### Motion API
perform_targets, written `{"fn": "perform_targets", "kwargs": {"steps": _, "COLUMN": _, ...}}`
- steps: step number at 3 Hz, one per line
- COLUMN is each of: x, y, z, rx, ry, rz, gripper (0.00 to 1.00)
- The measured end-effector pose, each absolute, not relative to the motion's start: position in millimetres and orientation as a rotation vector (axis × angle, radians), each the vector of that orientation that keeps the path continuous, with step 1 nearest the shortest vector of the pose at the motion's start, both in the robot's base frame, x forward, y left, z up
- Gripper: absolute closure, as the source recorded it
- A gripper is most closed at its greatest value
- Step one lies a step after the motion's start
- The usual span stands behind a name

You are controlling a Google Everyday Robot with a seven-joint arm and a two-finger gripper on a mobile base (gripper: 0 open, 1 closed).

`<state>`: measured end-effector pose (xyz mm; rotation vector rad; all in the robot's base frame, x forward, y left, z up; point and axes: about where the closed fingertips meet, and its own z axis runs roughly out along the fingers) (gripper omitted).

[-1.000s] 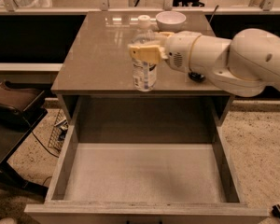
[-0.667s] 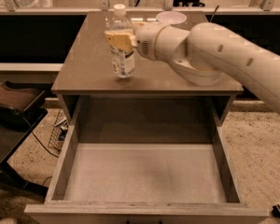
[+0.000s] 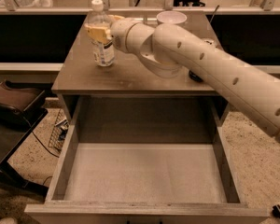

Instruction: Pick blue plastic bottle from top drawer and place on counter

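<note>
While hand (image 3: 100, 32) clasps blue plastic bottle (image 3: 104, 53), it stands on counter (image 3: 126, 80).

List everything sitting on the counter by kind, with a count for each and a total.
Bottles: 1, the blue plastic bottle, upright near the far-left corner of the counter, gripper closed around it.
Bowls: 1, a white bowl at the far edge.
Dark items: 1, a small dark object partly hidden by the arm, kind unclear.
Total: 3

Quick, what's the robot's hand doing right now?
Gripper: jaws closed on the upright blue plastic bottle, at the back left of the counter.
</note>
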<state>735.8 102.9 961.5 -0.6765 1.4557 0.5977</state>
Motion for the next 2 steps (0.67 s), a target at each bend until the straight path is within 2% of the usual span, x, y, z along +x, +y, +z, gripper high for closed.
{"fn": "perform_targets", "kwargs": {"steps": 2, "x": 759.4, "y": 131.8, "z": 936.4, "rx": -0.743, "ry": 1.508, "rz": 0.606, "gripper": 1.00}}
